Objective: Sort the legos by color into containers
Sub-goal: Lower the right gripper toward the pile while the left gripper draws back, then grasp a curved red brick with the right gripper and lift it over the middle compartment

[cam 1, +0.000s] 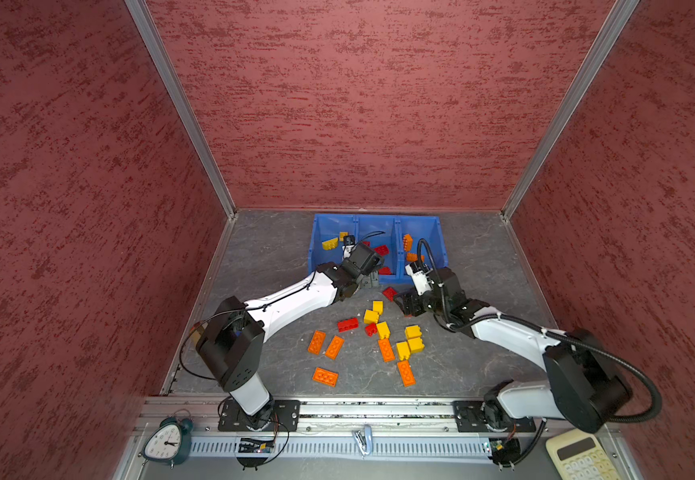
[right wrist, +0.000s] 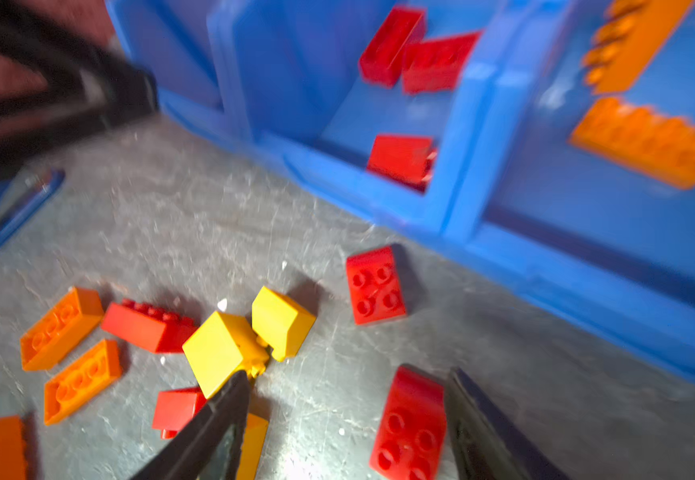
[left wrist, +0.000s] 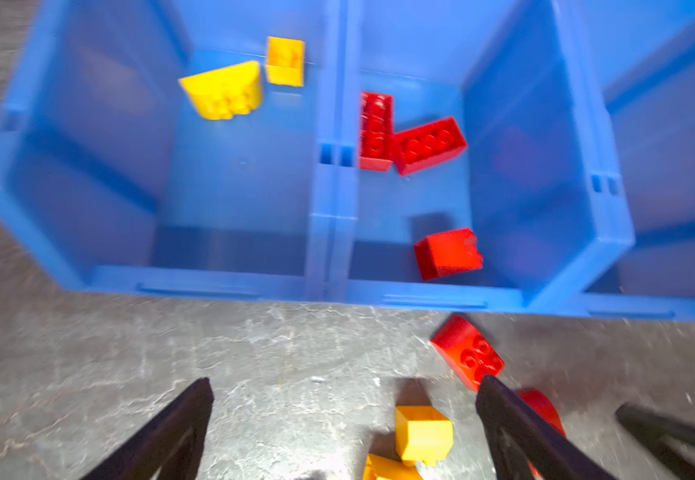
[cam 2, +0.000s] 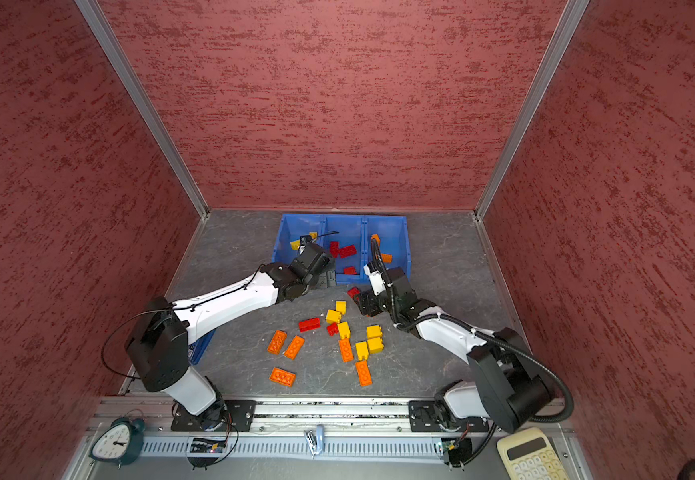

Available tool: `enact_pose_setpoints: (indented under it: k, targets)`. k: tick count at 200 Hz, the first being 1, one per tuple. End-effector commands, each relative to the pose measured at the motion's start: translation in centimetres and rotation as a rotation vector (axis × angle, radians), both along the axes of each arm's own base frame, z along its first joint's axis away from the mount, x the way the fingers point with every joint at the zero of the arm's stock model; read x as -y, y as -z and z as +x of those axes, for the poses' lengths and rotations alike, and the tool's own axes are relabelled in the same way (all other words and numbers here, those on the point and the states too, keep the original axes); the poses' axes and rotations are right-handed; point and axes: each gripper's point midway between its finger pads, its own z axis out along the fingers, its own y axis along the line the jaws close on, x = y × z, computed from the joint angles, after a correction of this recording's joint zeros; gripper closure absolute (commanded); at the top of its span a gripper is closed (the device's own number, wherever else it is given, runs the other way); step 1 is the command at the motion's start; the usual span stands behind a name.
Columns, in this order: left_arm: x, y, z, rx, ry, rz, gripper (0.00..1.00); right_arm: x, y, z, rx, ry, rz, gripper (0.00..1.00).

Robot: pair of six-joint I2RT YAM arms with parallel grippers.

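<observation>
The three joined blue containers (cam 1: 334, 216) stand at the back of the table. In both top views the left one holds yellow legos (cam 1: 330, 244), the middle one red legos (cam 1: 381, 249) and the right one orange legos (cam 1: 407, 240). More loose legos (cam 1: 386, 350) in all three colours lie scattered on the table in front. My left gripper (left wrist: 348, 382) hangs open and empty over the table, just before the middle container's front wall (left wrist: 433, 297). My right gripper (right wrist: 350, 374) is low over the table with its jaws apart above a red lego (right wrist: 410, 424), which lies on the table. A second red lego (right wrist: 375, 284) lies just ahead.
An alarm clock (cam 1: 167, 442) and a calculator (cam 1: 578, 457) sit on the front ledge beyond the arms' mounting rail. A flat blue piece (cam 2: 203, 347) lies on the table under my left arm. Red walls close in three sides.
</observation>
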Motion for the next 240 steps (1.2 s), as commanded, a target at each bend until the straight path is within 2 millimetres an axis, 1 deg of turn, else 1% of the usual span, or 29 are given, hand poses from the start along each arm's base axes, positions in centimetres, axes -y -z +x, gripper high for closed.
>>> enact_pose_setpoints:
  k: [1,3,5,9,23,31,45,77,101,122,142,169,190,206,224,240]
  targets:
    - [-1.1,-2.2,1.1,0.103,-0.115,-0.054,0.01,-0.8,-0.1,0.8,0.048,-0.030,-0.061,0.28]
    - [-1.2,-2.2,1.1,0.104,-0.116,-0.053,0.00,-0.8,-0.1,0.9,0.051,-0.027,-0.063,0.29]
    - [-1.2,-2.3,1.1,0.106,-0.118,-0.051,0.00,-0.8,0.6,1.0,0.038,-0.024,-0.076,0.29]
    - [-1.3,-2.3,1.1,0.110,-0.122,-0.048,0.00,-0.7,1.0,1.2,0.034,-0.013,-0.091,0.31]
    - [-1.6,-2.4,1.2,0.119,-0.135,-0.038,0.00,-0.1,2.1,2.1,0.014,0.037,-0.137,0.34]
    - [-1.8,-2.4,1.2,0.125,-0.144,-0.034,0.00,-0.1,2.5,2.5,0.002,0.044,-0.149,0.36]
    - [-2.1,-2.3,1.3,0.133,-0.163,-0.031,0.01,-0.8,3.0,2.9,-0.006,0.026,-0.152,0.37]
    - [-2.4,-2.0,1.5,0.153,-0.191,-0.042,0.00,-1.3,4.4,3.9,-0.020,0.021,-0.197,0.40]
    - [-2.5,-1.7,1.5,0.154,-0.199,-0.043,0.00,-1.2,5.4,4.8,-0.022,0.039,-0.246,0.44]
    - [-2.6,-1.4,1.4,0.150,-0.203,-0.031,0.01,-1.4,6.0,5.1,-0.022,0.032,-0.269,0.46]
    - [-2.9,-1.2,1.3,0.147,-0.212,-0.022,0.00,-1.6,6.4,5.0,-0.027,0.022,-0.286,0.49]
    - [-3.1,-1.0,1.2,0.145,-0.219,-0.015,0.01,-1.4,6.9,4.8,-0.039,0.032,-0.310,0.58]
    - [-3.2,-0.8,1.2,0.143,-0.228,-0.014,0.01,-1.3,7.1,4.5,-0.039,0.035,-0.324,0.62]
    - [-3.2,-0.8,1.2,0.145,-0.233,-0.017,0.01,-1.2,7.3,4.3,-0.046,0.033,-0.328,0.66]
    - [-3.3,-1.0,1.2,0.151,-0.237,-0.013,0.01,-1.6,7.2,3.7,-0.063,0.007,-0.314,0.70]
    - [-3.6,-1.2,1.1,0.159,-0.242,-0.014,0.01,-2.0,6.7,3.0,-0.068,-0.022,-0.293,0.72]
